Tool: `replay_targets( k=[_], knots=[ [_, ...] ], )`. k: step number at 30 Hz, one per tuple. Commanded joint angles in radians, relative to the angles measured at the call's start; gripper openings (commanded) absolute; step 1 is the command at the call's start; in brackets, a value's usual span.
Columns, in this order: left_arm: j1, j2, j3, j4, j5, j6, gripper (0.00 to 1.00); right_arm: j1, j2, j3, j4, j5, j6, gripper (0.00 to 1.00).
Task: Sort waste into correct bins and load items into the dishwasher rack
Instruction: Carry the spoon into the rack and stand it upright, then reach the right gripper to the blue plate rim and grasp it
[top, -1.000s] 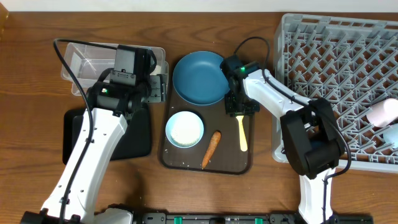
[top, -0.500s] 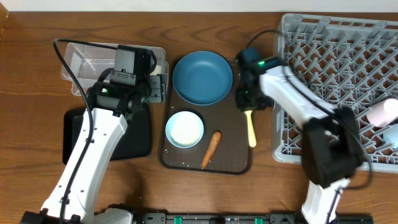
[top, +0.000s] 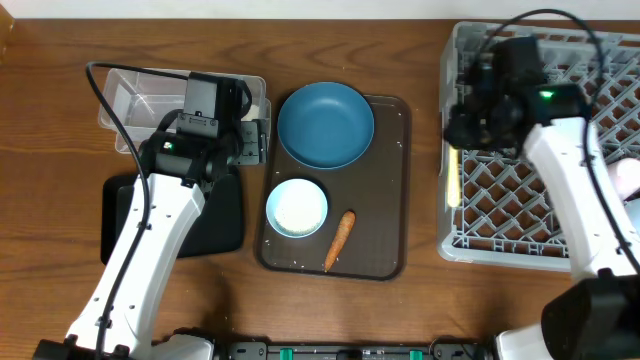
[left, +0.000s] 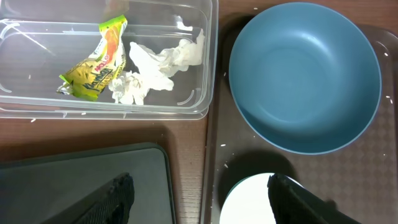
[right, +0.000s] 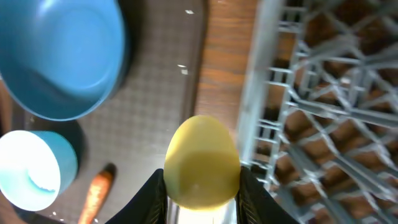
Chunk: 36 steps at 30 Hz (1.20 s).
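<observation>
My right gripper (top: 464, 136) is shut on the pale yellow spoon (top: 453, 188), which hangs over the left edge of the grey dishwasher rack (top: 560, 100). The spoon's bowl (right: 202, 160) sits between the fingers (right: 156, 198) in the right wrist view. My left gripper (left: 202, 204) is open and holds nothing, above the right end of the clear tub. The clear tub (left: 208, 62) holds the yellow-green wrapper (left: 93, 59) and white tissue (left: 155, 65). The dark-blue plate (top: 325, 125), white bowl (top: 297, 207) and carrot (top: 340, 238) lie on the brown serving tray (top: 385, 215).
A few white specks (top: 298, 264) dot the brown tray's right edge. A pink cup (top: 630, 176) lies in the rack at the far right. The left arm (top: 160, 230) reaches across the black tray (top: 220, 215).
The right arm has lifted the spoon off the brown tray and carried it right to the rack's left edge. The left arm has not moved.
</observation>
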Motion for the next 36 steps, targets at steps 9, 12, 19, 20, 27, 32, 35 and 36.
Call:
replay_targets(
  k=[9, 12, 19, 20, 27, 32, 35, 36],
  knots=[
    [0.000, -0.004, 0.005, 0.000, -0.016, 0.010, 0.71, -0.069, 0.079, -0.027, -0.042, 0.057, -0.058, 0.20],
    [0.000, -0.004, 0.005, 0.000, -0.016, 0.010, 0.71, -0.069, 0.105, -0.037, -0.043, 0.060, -0.058, 0.20],
    [0.000, -0.004, 0.005, 0.000, -0.016, 0.010, 0.71, -0.069, 0.141, -0.044, -0.048, 0.062, -0.058, 0.26],
    [0.000, -0.004, 0.005, 0.000, -0.016, 0.010, 0.71, -0.069, 0.141, -0.044, -0.048, 0.062, -0.058, 0.27],
    [0.000, -0.004, 0.005, 0.000, -0.016, 0.010, 0.71, -0.069, 0.137, -0.043, -0.059, 0.061, -0.058, 0.40],
    [0.000, -0.004, 0.005, 0.004, -0.015, 0.010, 0.77, -0.070, 0.097, -0.029, -0.062, 0.061, -0.058, 0.43],
    [-0.007, -0.004, 0.005, 0.016, -0.015, 0.010, 0.78, -0.077, 0.056, -0.016, -0.055, 0.061, -0.058, 0.46],
    [-0.012, -0.004, 0.005, 0.025, -0.015, 0.010, 0.78, -0.083, 0.043, -0.015, -0.049, 0.062, -0.058, 0.49]
  ],
)
